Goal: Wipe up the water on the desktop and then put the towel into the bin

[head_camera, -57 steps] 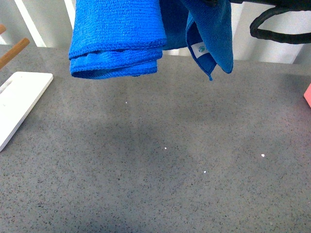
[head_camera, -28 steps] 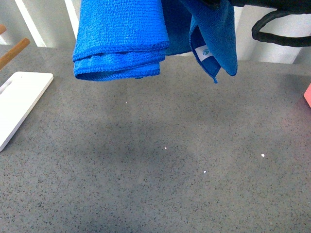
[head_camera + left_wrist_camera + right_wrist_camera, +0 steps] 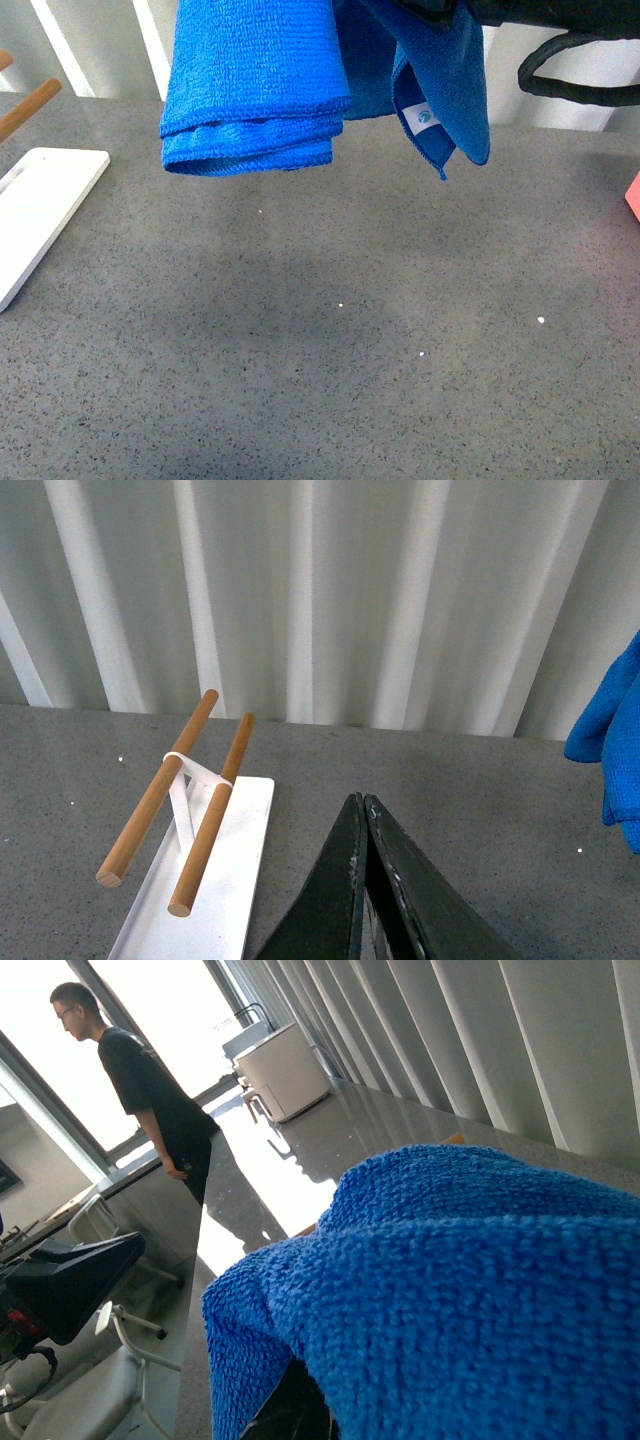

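Bench (image 3: 320, 400): grey speckled top, mostly bare in the front view. No puddle I can make out.

Towel (image 3: 260, 90): well above the bench, hanging at the far side. One thick folded roll, plus a loose flap beside it with the white label (image 3: 424, 117) showing. Not touching the surface.

White tray (image 3: 40, 210): near the left edge, carrying a rack of two wooden rods (image 3: 170, 810).

Right pincer (image 3: 440, 8): clamped on the towel, by my read. The jaws are buried in cloth, but nothing else is carrying it. The right wrist view is blue weave at the lower right.

Left pincer (image 3: 362, 805): tips pressed together, empty, hovering near the tray.

White specks (image 3: 341, 305) on the bench: droplets or glints, can't tell.

Risks:
- The grip looks off-centre on a bunched towel, so a fast move could shake the roll loose.
- Wiping with a roll gives narrow contact and could miss scattered drops.
- The flap may drag and smear.
- The right wrist camera is partly blocked, so there's little visual check on descent.
- The bin isn't in any view, so the drop target is unknown.
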Available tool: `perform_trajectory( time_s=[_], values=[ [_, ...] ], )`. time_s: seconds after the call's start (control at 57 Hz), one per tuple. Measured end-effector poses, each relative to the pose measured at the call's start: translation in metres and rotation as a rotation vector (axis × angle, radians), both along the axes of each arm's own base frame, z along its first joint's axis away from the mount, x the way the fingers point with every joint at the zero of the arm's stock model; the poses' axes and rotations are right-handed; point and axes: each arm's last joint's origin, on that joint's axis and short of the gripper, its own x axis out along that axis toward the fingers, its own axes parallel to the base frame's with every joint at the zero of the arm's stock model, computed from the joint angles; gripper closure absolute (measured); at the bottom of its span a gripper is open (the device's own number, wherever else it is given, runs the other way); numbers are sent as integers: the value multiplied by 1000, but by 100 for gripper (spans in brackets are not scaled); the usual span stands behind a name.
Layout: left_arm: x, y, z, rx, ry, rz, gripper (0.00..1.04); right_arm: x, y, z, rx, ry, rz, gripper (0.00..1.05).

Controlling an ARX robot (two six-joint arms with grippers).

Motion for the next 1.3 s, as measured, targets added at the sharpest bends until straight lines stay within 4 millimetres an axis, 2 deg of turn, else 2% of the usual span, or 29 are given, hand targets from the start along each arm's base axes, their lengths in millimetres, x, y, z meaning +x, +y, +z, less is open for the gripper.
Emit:
perform_trajectory(
  time_s=[0.368, 0.509, 0.702, 0.86, 0.947, 1.018, 1.088, 1.193, 1.298],
  values=[
    [-7, 0, -1, 0, 0, 0, 101, 0, 0, -3, -21, 6, -3, 99],
    [-18, 0, -4, 0, 8, -1, 101, 0, -1, -2, -25, 1, -6, 99],
    [-19, 0, -4, 0, 6, -1, 101, -1, -2, -1, -38, 9, -22, 99],
    [-19, 0, -4, 0, 6, 0, 74, 3, -5, -21, -224, 136, -171, 99],
    [-19, 0, -4, 0, 6, -1, 60, 12, -10, -35, -433, 248, -294, 99],
    [-19, 0, -4, 0, 6, -1, 47, 14, -21, -51, -660, 366, -381, 99],
    [-19, 0, -4, 0, 6, 1, 36, 7, -35, -65, -821, 465, -368, 99],
    [-19, 0, -4, 0, 6, 0, 20, -5, -48, -78, -955, 584, -303, 99],
    [-19, 0, -4, 2, 6, -1, 5, -6, -51, -84, -1046, 587, -264, 99]
  ],
)
